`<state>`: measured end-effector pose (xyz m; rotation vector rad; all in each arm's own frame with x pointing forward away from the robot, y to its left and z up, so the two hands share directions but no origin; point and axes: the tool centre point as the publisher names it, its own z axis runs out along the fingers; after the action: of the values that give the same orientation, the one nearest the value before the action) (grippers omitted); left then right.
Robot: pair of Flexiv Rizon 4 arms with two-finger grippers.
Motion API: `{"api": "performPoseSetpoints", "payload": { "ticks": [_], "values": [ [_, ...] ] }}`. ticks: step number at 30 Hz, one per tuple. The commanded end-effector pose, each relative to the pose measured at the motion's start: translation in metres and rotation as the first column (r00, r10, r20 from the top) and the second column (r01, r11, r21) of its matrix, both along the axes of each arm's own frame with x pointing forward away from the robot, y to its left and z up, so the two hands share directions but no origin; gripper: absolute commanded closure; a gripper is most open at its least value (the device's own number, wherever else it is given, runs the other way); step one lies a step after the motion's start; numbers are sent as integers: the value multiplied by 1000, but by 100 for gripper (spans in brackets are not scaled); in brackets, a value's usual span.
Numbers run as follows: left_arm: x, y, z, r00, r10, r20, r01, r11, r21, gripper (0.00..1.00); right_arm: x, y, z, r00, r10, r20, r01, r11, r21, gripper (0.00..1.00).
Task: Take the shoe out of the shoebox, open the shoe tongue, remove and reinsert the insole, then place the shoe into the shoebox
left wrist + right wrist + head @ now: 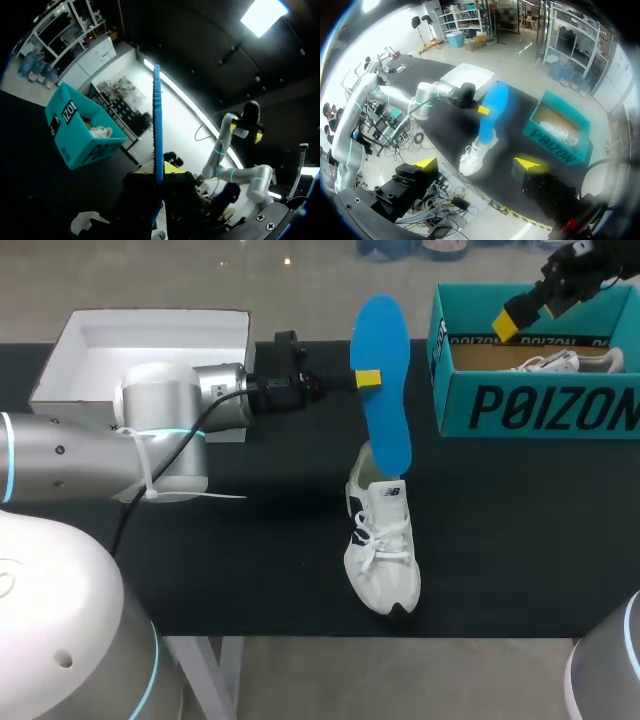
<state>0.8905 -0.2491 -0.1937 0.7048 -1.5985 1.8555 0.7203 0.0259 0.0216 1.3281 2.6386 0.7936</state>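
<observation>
A blue insole [385,390] stands upright over the table, and my left gripper [367,378] is shut on its upper half. The insole's lower end meets the heel opening of a white shoe [381,540] that lies on the black table with its toe toward the front edge. In the left wrist view the insole [158,125] shows edge-on between the fingers of the left gripper [159,172]. My right gripper [520,315] hangs open and holds nothing, high above the teal shoebox [540,405]. From the right wrist view, the right gripper [477,165] looks down on the shoe [476,154] and the insole [490,112].
The teal shoebox [560,131] at the back right holds a second white shoe [560,362]. A white box lid [150,340] lies at the back left, partly behind my left arm [120,450]. The table's front edge runs just past the shoe's toe.
</observation>
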Motion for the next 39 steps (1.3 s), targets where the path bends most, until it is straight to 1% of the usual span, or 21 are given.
{"api": "performPoseSetpoints", "payload": {
  "ticks": [1, 4, 7, 14, 22, 25, 39],
  "values": [
    [-1, 0, 1, 1000, 1, -1, -1, 1000, 4, 100, 0, 8, 5, 998, -60, 1, 60, 998, -16, 0],
    [-1, 0, 1, 1000, 1, -1, -1, 1000, 4, 100, -4, 19, 7, 994, -112, 11, 112, 994, -2, 0],
    [-1, 0, 1, 1000, 1, -1, -1, 1000, 4, 100, -11, 29, 9, 991, -133, 25, 133, 991, 16, 0],
    [-1, 0, 1, 1000, 1, -1, -1, 1000, 4, 100, -17, 49, 4, 995, -97, -5, 97, 995, 28, 0],
    [-1, 0, 1, 1000, 1, -1, -1, 1000, 4, 100, -20, 64, 1, 997, -70, -17, 70, 997, 36, 0],
    [-1, 0, 1, 1000, 1, -1, -1, 1000, 4, 100, -20, 66, 4, 998, -58, -6, 58, 998, 37, 0],
    [-1, 0, 1, 1000, 1, -1, -1, 1000, 4, 100, -20, 66, 4, 998, -58, -6, 58, 998, 37, 0]
  ]
}}
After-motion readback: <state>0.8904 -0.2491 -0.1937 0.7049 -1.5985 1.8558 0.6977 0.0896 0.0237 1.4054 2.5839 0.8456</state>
